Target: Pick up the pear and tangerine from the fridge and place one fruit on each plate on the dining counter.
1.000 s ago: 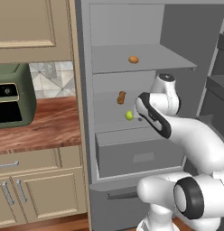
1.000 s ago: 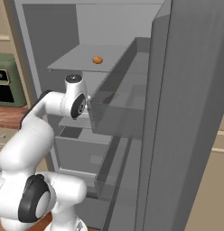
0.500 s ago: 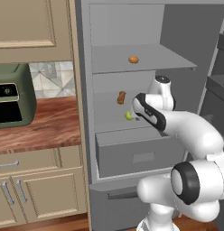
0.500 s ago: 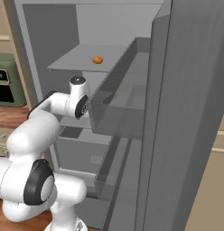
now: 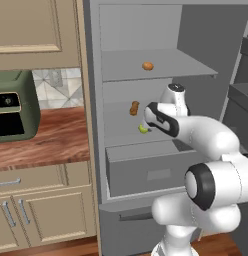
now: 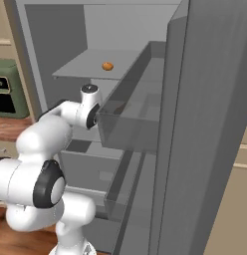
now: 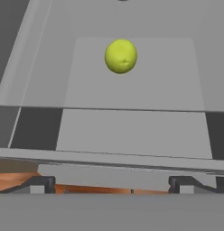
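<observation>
Inside the fridge [image 5: 196,45], the gripper [image 7: 113,184] lines up on the pear [image 7: 120,56], jaws spread wide and empty; the tangerine [image 5: 147,66] waits one shelf above the pear; next, likely, a forward reach, then closing.

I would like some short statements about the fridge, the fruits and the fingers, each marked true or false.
1. The pear lies on a fridge shelf, ahead of the gripper. True.
2. The fingers are closed on the pear. False: they stand wide open, apart from it.
3. The tangerine lies on the shelf above the pear's. True.
4. The brown lumpy item lies in the drawer. False: it is on the pear's shelf.
</observation>
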Available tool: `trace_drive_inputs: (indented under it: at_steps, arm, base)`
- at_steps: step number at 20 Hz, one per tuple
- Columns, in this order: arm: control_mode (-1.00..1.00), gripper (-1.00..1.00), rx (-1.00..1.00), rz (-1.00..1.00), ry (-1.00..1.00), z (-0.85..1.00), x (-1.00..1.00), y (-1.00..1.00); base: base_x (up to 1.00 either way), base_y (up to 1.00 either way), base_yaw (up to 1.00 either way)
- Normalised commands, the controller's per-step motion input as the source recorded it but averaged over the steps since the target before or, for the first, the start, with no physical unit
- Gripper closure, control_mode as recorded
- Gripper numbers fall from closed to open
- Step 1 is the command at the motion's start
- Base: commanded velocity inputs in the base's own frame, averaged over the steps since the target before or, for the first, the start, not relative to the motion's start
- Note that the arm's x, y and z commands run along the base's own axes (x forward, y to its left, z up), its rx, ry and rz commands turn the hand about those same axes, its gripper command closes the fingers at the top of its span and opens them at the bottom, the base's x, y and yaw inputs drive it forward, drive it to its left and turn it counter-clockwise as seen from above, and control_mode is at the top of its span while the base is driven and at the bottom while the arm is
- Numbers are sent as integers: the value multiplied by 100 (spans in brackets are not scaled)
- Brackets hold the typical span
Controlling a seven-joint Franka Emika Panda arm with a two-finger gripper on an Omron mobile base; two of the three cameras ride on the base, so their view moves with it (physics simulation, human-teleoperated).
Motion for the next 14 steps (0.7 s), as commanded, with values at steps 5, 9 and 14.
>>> trace_drive_inputs:
  at_steps: [5, 9, 14]
  arm:
    - [-100, -100, 0, 0, 4, -15, 12, 2]
    - [-100, -100, 0, 0, 5, -17, 13, 2]
    - [-100, -100, 0, 0, 4, -13, 25, 0]
  base:
    - [0, 0, 0]
    - [0, 0, 0]
    - [0, 0, 0]
